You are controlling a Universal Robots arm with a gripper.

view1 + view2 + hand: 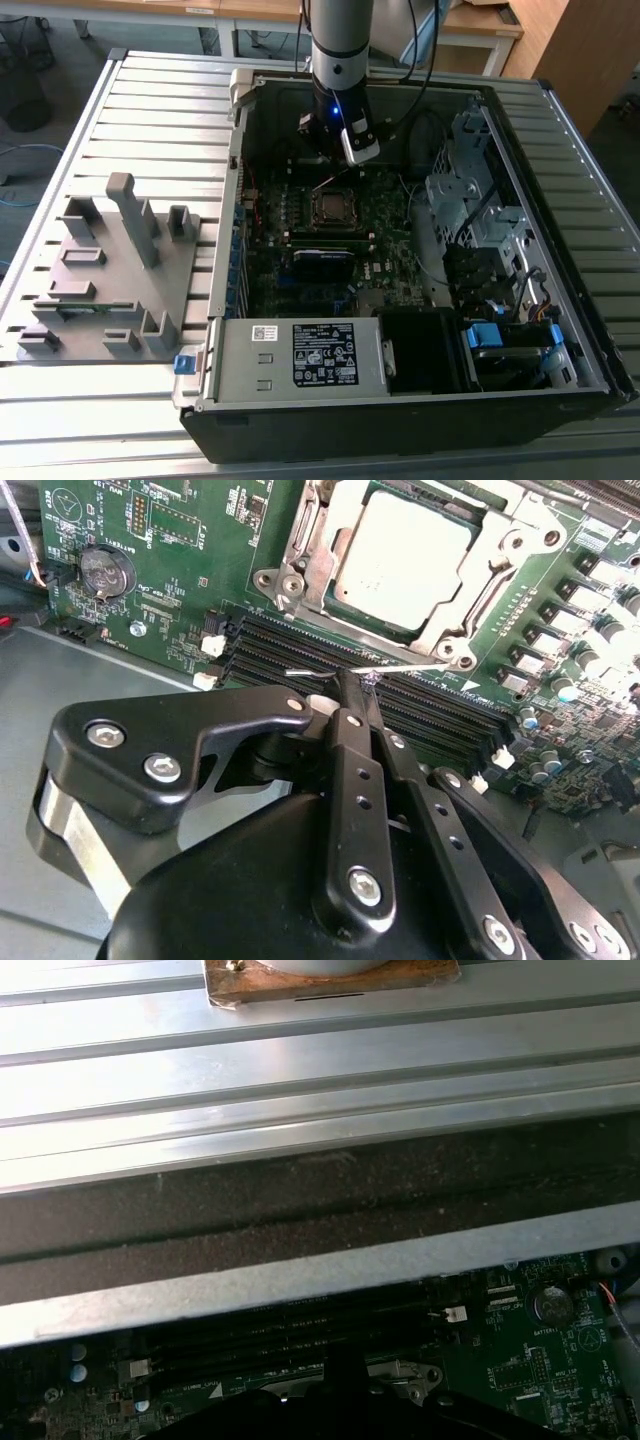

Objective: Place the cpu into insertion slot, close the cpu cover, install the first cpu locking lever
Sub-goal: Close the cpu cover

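The cpu [405,555], a dull silver square, lies flat in the insertion slot [333,207] on the green motherboard. The cpu cover [300,550], a silvery frame with a square window, lies down around the chip. A thin silvery locking lever [425,666] runs along the socket's side, just above the black memory slots. My gripper [357,683] has its two black fingers [350,750] pressed together with the lever wire passing through their tips. In the exterior view the gripper [340,162] hangs inside the case just behind the socket.
Long black memory slots [420,710] lie beside the socket, with a coin battery [105,570] nearby. The case holds a power supply [300,355] at the front and a drive cage [480,200] on the exterior view's right. A grey fixture block [110,270] stands on the slatted table.
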